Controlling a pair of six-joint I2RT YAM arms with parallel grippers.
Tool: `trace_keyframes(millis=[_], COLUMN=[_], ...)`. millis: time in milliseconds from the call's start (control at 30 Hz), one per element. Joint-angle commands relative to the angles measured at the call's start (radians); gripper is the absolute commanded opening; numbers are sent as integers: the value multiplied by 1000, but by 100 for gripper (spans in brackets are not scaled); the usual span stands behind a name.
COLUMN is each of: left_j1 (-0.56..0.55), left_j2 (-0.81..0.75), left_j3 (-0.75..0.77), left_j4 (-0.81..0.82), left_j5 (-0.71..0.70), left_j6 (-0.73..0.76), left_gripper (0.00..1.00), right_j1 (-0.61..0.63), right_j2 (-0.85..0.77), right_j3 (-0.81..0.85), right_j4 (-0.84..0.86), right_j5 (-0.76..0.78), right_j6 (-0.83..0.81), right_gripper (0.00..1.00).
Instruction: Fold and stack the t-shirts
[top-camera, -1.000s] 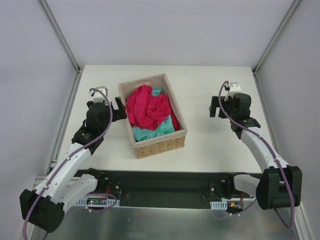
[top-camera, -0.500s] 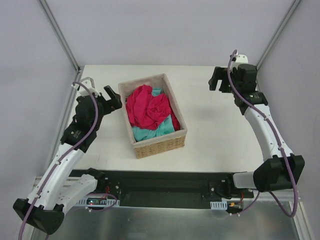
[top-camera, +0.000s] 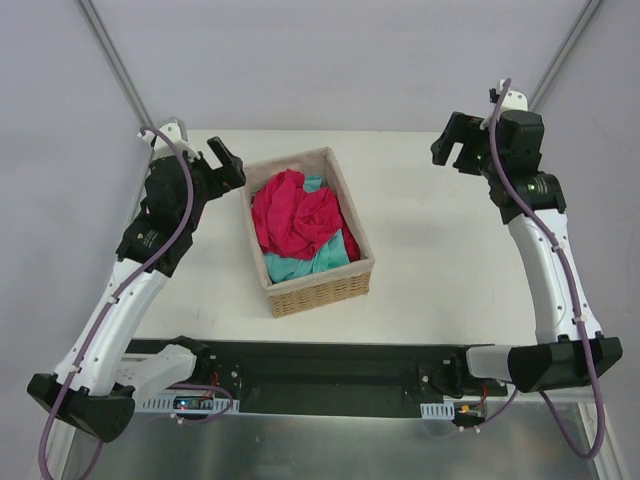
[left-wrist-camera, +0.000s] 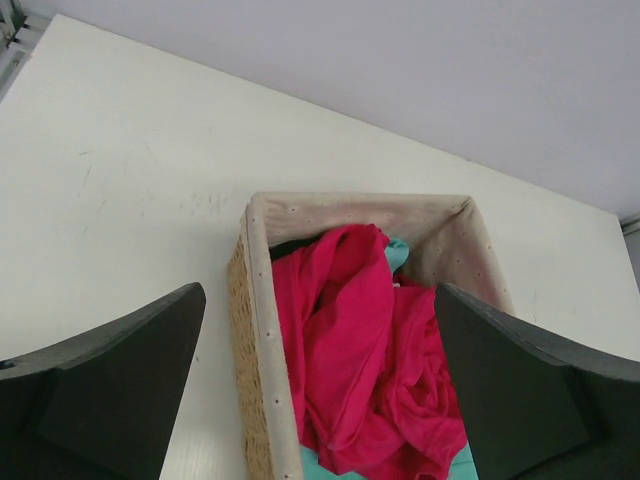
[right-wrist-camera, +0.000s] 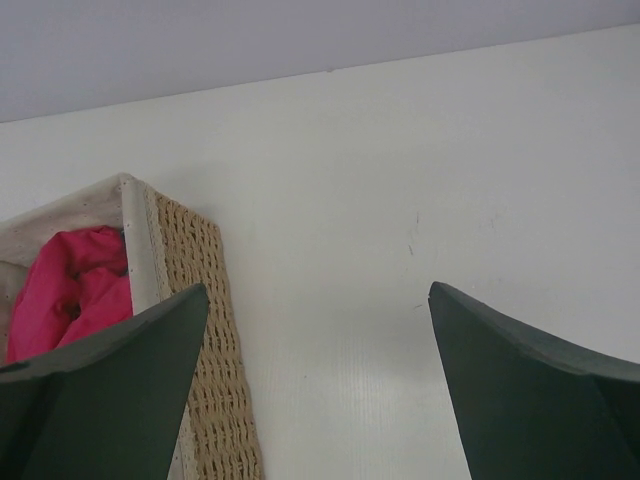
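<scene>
A crumpled crimson-pink t-shirt (top-camera: 298, 218) lies on top of a turquoise t-shirt (top-camera: 305, 264) inside a woven wicker basket (top-camera: 322, 290) in the middle of the table. My left gripper (top-camera: 228, 166) hovers open above the basket's back left corner. In the left wrist view the left gripper (left-wrist-camera: 320, 290) frames the pink t-shirt (left-wrist-camera: 370, 380), a strip of turquoise t-shirt (left-wrist-camera: 397, 252) and the basket rim (left-wrist-camera: 262, 330). My right gripper (top-camera: 455, 146) is raised and open near the far right of the table; in its wrist view the right gripper (right-wrist-camera: 318, 289) looks down on bare tabletop beside the basket (right-wrist-camera: 208, 390).
The white table (top-camera: 430, 250) is closed in by grey walls at the back and both sides, with metal posts at the far corners. A black rail (top-camera: 330, 365) with both arm bases runs along the near edge.
Both arms have lifted and swung toward the back: the left gripper up and left of the basket, the right gripper toward the far right corner. Both stayed open; the t-shirts have not moved.
</scene>
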Motion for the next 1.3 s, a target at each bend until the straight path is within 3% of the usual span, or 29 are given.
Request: trace_keyframes(millis=[0, 33, 133, 200, 233, 300, 400, 567, 600, 733, 767, 833, 967, 1067, 1267], left_j1=[0, 0, 29, 89, 118, 187, 187, 189, 187, 184, 181, 175, 160, 126, 116], left_j2=[-18, -29, -69, -81, -75, -3, 148, 383, 425, 607, 642, 660, 730, 723, 724], left_j3=[-37, -96, -171, -192, -181, -141, 13, 259, 303, 522, 546, 586, 696, 733, 710], left_j4=[81, 182, 247, 272, 267, 183, -51, -288, -420, -700, -733, -797, -976, -1021, -1057], left_j5=[55, 54, 54, 149, 306, 458, 499, 637, 620, 580, 577, 517, 467, 386, 404], left_j6=[62, 72, -55, -84, -89, -72, -19, 53, 63, 77, 81, 55, -14, -22, -32], left_gripper=[99, 99, 99, 99, 99, 99, 99, 99, 99, 97, 89, 84, 83, 82, 66], right_j1=[-30, -30, -30, -31, -31, -30, -28, -7, -2, 13, 22, 32, 39, 45, 56], right_j2=[-74, -78, -53, -10, 11, 63, 135, 220, 250, 315, 323, 341, 376, 398, 425], right_j3=[-59, -71, -74, -71, -70, -76, -93, -88, -62, 7, 17, 39, 100, 128, 157], right_j4=[27, 39, 22, 8, -7, -13, 5, 59, 57, 36, 28, 27, 2, -1, -7], right_j5=[-77, -79, -42, -34, -39, -85, -144, -180, -183, -199, -192, -192, -192, -192, -199], right_j6=[39, 41, 41, 35, 35, -3, -19, -24, -22, -39, -44, -51, -73, -71, -74], right_gripper=[96, 96, 96, 96, 96, 96, 96, 96, 96, 96, 96, 96, 96, 96, 96])
